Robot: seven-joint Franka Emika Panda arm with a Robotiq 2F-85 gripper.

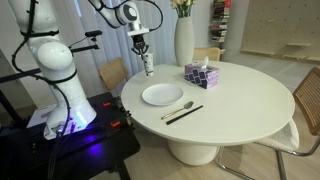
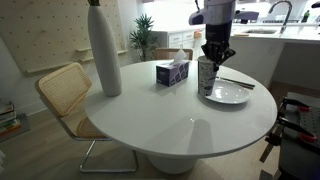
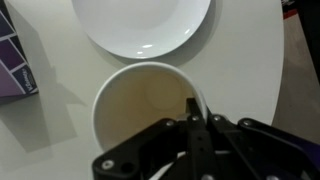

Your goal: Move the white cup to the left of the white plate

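Gripper [image 3: 197,112] jaws pinch the white cup [image 3: 140,105] by its rim, one finger inside, so it hangs upright, apparently lifted; white plate [image 3: 140,25] lies at twelve o'clock.

Looks like a home dining nook: round white table [image 2: 180,125], cane-backed chair [image 2: 63,92], tall vase [image 2: 104,50], tissue box [image 2: 172,73], white plate [image 1: 160,95], and a kitchen counter [image 2: 265,30] behind.

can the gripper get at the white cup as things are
Looks like yes: the gripper already sits at the white cup, jaws astride its rim in the wrist view, the cup's wall pinched between them.
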